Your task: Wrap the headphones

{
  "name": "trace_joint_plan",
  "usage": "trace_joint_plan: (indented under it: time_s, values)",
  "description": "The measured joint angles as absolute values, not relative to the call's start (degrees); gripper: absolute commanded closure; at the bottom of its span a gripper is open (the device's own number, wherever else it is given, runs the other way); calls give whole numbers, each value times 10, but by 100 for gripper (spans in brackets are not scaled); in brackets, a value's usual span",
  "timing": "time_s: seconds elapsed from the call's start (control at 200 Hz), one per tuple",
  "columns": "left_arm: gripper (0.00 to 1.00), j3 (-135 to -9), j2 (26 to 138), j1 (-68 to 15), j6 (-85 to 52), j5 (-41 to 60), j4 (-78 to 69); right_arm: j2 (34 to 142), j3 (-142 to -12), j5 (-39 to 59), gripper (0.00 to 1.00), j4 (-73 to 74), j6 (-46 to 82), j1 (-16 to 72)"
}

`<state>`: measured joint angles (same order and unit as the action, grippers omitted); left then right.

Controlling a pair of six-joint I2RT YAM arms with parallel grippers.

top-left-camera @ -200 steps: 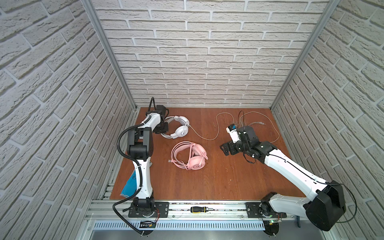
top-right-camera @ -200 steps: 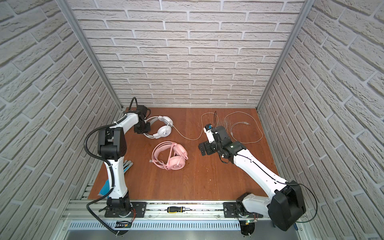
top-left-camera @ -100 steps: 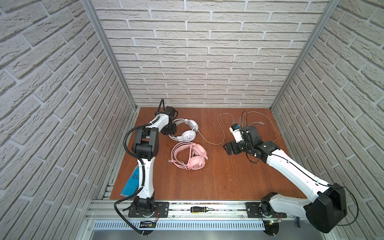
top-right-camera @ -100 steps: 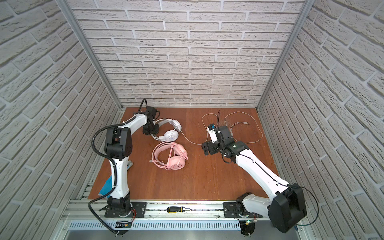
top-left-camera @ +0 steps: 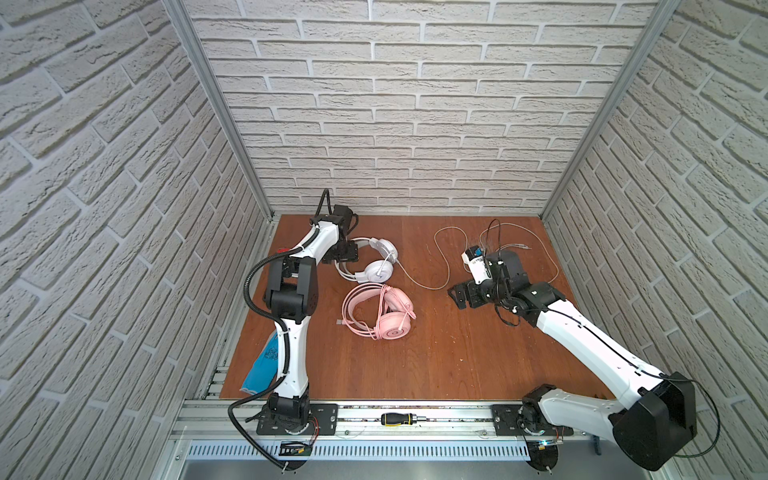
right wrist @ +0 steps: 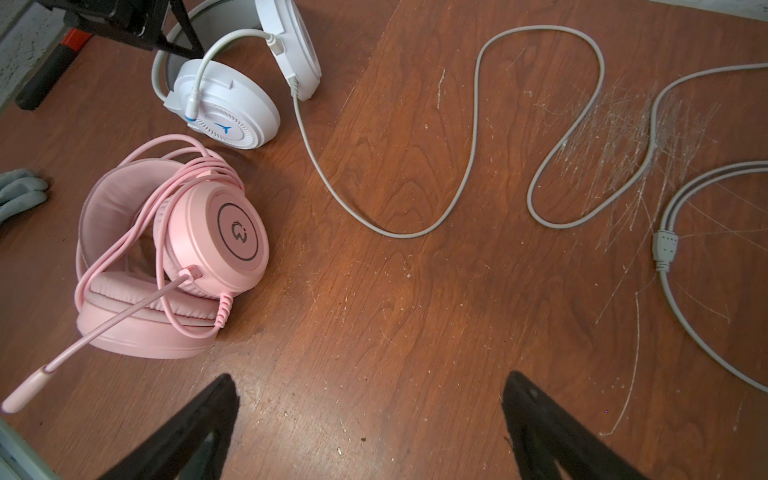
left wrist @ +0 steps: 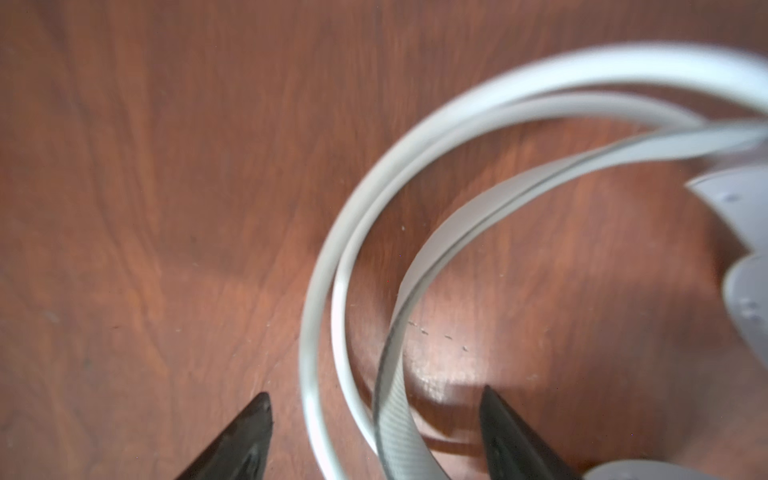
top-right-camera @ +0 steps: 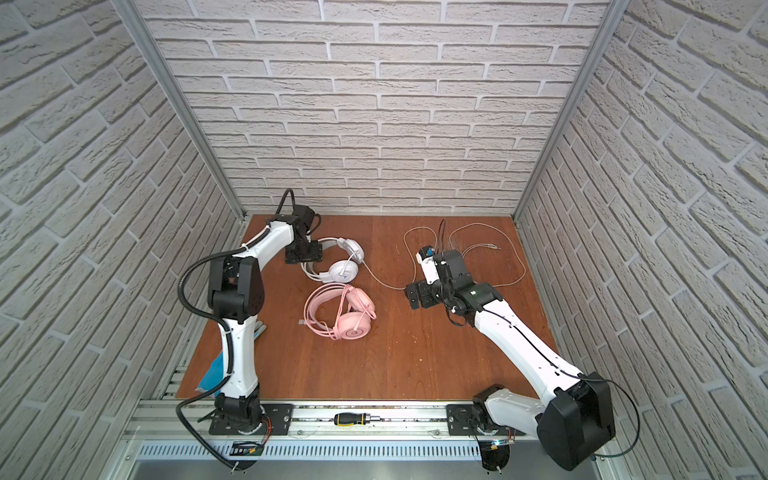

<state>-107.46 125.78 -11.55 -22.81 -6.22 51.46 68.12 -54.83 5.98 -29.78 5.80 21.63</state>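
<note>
One left gripper (left wrist: 374,395), spread wide, straddles white headphones (left wrist: 602,68).

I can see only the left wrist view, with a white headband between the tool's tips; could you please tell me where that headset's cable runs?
Observer: The white headset has its cable lying unwound, snaking across the table toward the far right corner.
Operator: Thank you; what lies beside it?
Observer: The pink headset lies close by, nearer the arms' bases, with its pink cable wound around it.
Operator: And the other arm, please?
Observer: The right tool is open and empty, above bare table near a bend in the unwound cable.
</note>
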Motion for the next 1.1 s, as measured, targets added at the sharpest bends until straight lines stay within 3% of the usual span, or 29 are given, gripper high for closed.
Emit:
trace_joint_plan:
  time_s: [0.37, 0.875, 1.1]
  values:
    - [27, -1105, 1265, -71, -180, -36, 523, 684, -548, 115, 0, -272, 56, 216]
    - [22, -1098, 1292, -86, -135, -11, 512, 699, -548, 131, 0, -263, 58, 215]
    - [24, -1095, 1293, -85, -130, -15, 512, 700, -548, 132, 0, -263, 58, 215]
